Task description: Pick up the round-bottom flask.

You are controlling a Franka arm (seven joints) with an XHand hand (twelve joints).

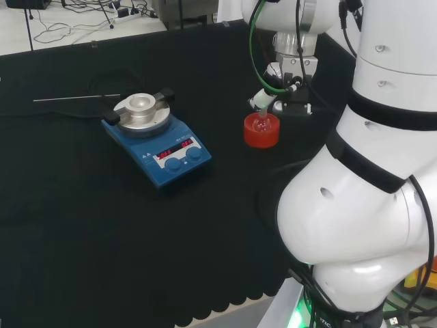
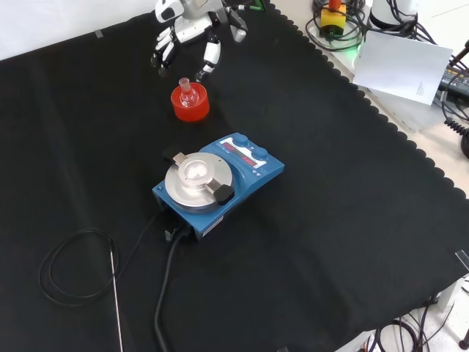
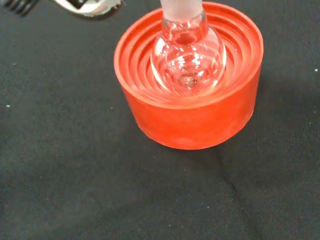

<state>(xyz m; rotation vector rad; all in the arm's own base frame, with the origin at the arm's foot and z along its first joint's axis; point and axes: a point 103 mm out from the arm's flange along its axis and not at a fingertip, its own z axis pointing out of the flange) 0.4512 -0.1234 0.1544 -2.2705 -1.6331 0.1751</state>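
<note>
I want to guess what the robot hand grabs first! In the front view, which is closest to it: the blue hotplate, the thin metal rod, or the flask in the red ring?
From the robot hand, front view:
1. Flask in its red ring, just below the fingers.
2. Blue hotplate, mid-cloth.
3. Thin metal rod, far lower left.

White arm, black-and-white hand (image 2: pixel 192 33)

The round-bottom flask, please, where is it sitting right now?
In the front view, the round-bottom flask sits upright in the red ribbed stand, just beyond the blue stirrer plate, below the hand.
</note>
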